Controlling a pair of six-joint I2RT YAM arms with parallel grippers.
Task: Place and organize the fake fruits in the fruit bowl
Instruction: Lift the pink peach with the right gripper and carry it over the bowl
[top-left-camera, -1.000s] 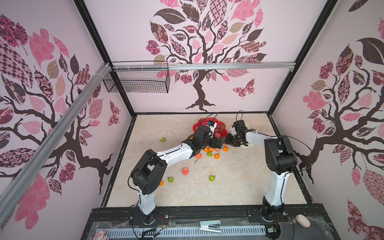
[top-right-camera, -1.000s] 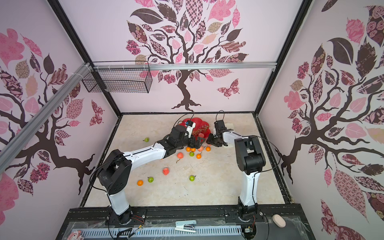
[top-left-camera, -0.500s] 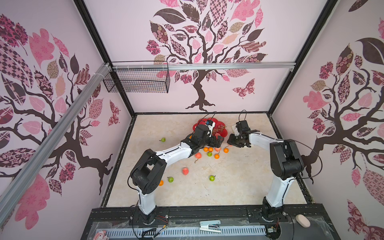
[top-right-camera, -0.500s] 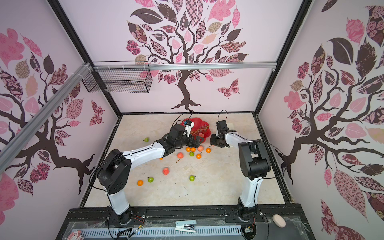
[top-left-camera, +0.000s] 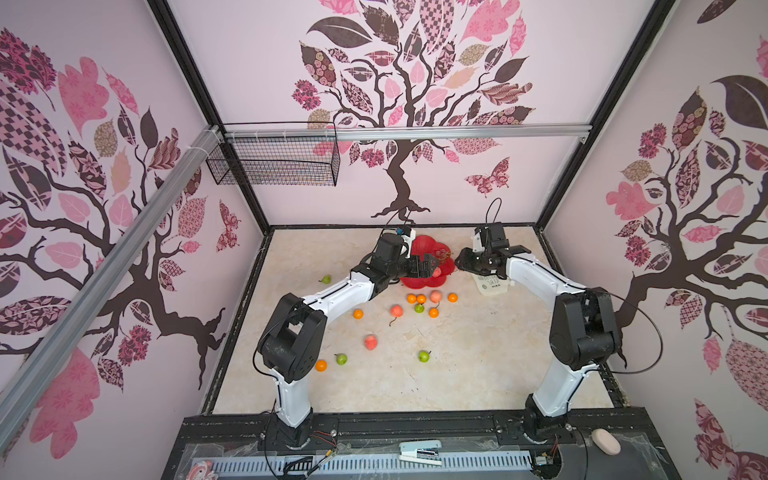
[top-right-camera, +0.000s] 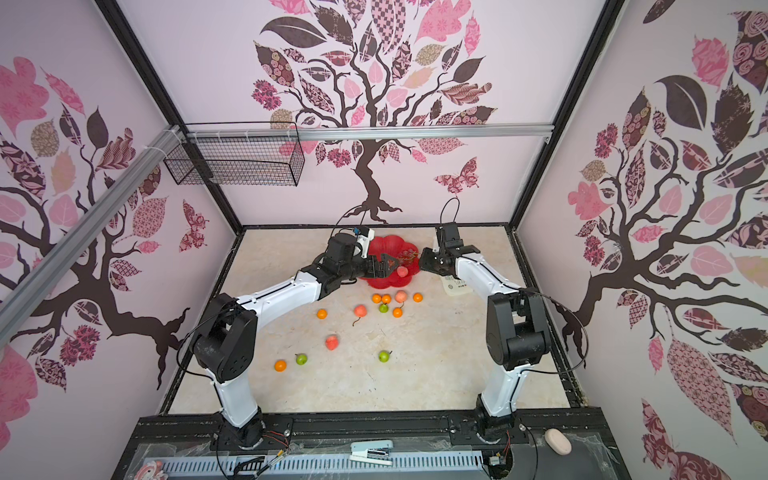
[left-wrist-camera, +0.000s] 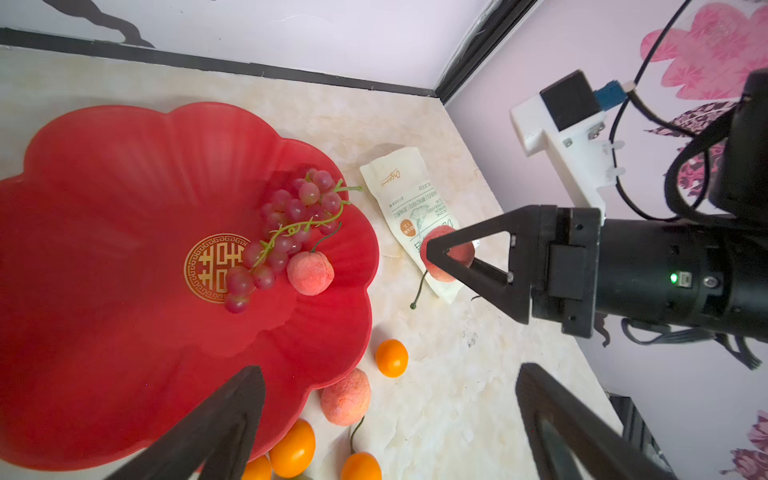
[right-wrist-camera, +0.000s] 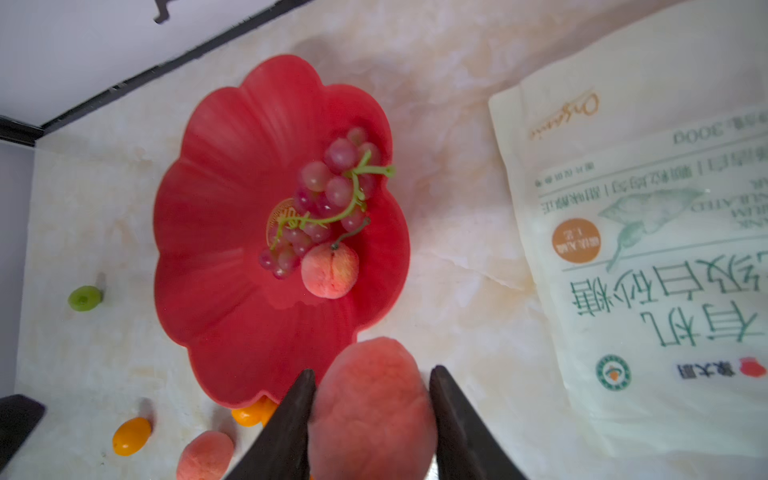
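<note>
Red glossy scalloped fruit bowl (left-wrist-camera: 124, 187), gold centre emblem (left-wrist-camera: 208, 266).

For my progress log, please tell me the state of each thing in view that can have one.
fruit bowl: holds two fruits
grape bunch: lying in bowl
bowl peach: beside the grape bunch
left gripper: open, empty
right gripper: shut on held peach
packet: lying flat

Fruit bowl (left-wrist-camera: 124, 187): glossy red; centre emblem gold.
Grape bunch (left-wrist-camera: 286, 232): dark red-purple; stem green.
Peach (right-wrist-camera: 370, 411): mottled pink-red.
Oranges (top-left-camera: 452, 297): bright orange.
Apples (top-left-camera: 424, 356): green.
Packet (right-wrist-camera: 648, 249): cream; green print, orange disc.
Table (top-left-camera: 478, 365): beige marble veining.
Walls (top-left-camera: 257, 83): pale pink; brown tree, patterned pink leaves.
Arms (top-left-camera: 340, 291): white links, black joints.
</note>
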